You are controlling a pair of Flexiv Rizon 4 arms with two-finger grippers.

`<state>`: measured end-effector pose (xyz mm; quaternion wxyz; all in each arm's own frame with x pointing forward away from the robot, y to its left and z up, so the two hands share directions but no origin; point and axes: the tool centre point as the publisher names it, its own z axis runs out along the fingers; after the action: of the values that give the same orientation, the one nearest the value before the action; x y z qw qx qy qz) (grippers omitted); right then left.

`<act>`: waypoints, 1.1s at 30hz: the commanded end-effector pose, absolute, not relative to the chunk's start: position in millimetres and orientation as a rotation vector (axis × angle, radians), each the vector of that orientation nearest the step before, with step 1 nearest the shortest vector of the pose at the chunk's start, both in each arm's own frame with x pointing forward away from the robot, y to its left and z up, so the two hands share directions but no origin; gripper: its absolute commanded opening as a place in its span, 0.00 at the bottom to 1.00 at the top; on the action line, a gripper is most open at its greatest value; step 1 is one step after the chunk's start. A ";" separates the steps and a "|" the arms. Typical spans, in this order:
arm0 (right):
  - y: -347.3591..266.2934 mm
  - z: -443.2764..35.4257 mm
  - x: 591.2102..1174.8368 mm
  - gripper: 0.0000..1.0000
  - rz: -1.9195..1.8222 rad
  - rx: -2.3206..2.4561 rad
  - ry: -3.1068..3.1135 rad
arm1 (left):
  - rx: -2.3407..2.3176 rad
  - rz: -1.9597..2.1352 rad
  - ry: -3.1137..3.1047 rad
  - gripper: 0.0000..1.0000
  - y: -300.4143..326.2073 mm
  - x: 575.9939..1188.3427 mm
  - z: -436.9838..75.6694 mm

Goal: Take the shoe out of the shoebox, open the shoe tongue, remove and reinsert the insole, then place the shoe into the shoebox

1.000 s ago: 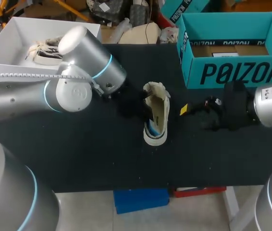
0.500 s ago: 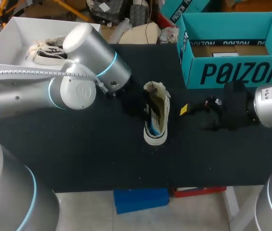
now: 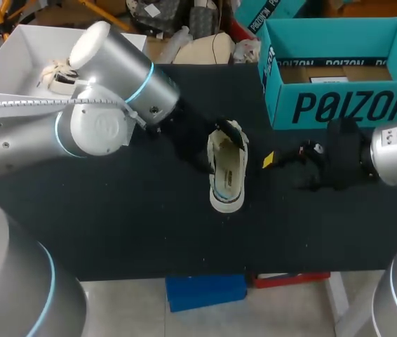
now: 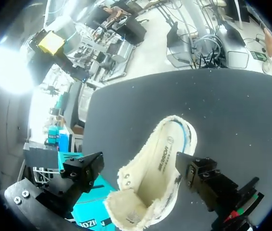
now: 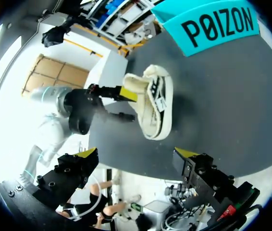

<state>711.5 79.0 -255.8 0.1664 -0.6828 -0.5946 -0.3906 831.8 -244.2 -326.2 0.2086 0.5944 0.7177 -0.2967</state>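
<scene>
A cream shoe [image 3: 228, 172] lies sole-down on the black table [image 3: 114, 225], its opening up and its insole [image 4: 162, 159] showing. My left gripper [image 3: 218, 142] is open wide at the shoe's tongue end. In the left wrist view the shoe [image 4: 153, 180] sits between the spread fingers [image 4: 201, 175] of the left gripper [image 4: 141, 175], not clamped. My right gripper [image 3: 286, 170] hangs open just right of the shoe, nothing in it. The right wrist view shows the shoe [image 5: 155, 108] ahead of the right gripper [image 5: 136, 161], with the left gripper [image 5: 121, 102] at its tongue. The teal shoebox [image 3: 339, 105] stands open at back right.
A white box [image 3: 16, 63] at the back left holds another cream shoe [image 3: 58, 76], partly hidden by my left arm. Bare black tabletop stretches along the front and left of the shoe.
The left gripper has opened from shut to wide, letting go of the shoe, and its arm has risen. The shoe has stayed as it was. The right arm has not moved.
</scene>
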 end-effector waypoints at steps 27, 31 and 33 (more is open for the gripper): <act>78.0 -254.5 711.2 1.00 -1.109 -1.942 -1.693 | 1.910 -0.393 2.059 0.00 -234.6 820.1 -371.0; 78.0 -254.5 711.2 1.00 -1.109 -1.942 -1.693 | 1.924 -0.381 2.055 0.00 -235.7 823.5 -378.7; 78.0 -254.5 711.2 1.00 -1.109 -1.942 -1.693 | 1.940 -0.371 2.059 0.00 -235.2 824.5 -383.8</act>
<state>711.5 79.0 -255.8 0.1664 -0.6828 -0.5946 -0.3905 820.9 -229.5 -376.4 0.1467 0.6719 0.7141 -0.1307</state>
